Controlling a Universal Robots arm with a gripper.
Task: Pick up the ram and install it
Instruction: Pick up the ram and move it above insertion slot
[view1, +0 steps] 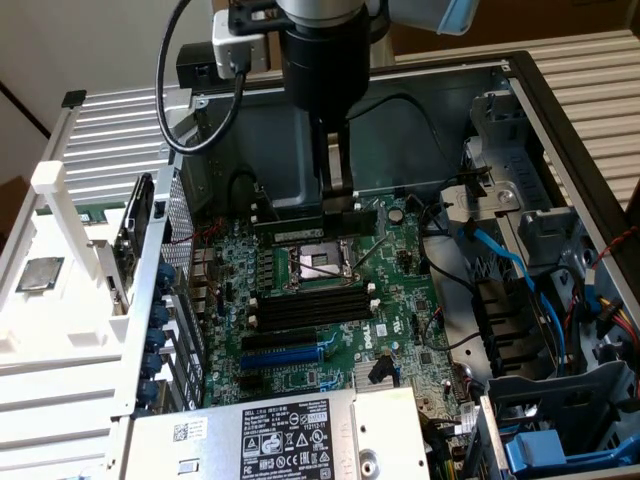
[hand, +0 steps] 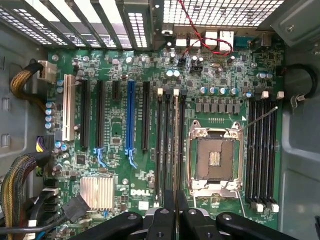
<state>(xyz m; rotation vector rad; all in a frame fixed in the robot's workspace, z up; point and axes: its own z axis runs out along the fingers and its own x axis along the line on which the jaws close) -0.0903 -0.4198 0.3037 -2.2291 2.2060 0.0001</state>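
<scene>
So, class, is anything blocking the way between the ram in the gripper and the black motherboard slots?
Nothing visible. The gripper holds the ram edge-down right above the empty black slots beside the open processor socket.

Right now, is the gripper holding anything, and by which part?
Yes, the ram. The gripper pinches it on its upper long edge, near mid-length, so the stick hangs edge-down below the gripper.

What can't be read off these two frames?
- Exterior view: whether the ram touches a slot; the pincer and the ram itself hide what's beneath.
- Wrist view: ram's chips and label; it shows edge-on.
- Wrist view: pincer's body, cut off by the picture's edge.
- Exterior view: power-supply label text, too small.
</scene>
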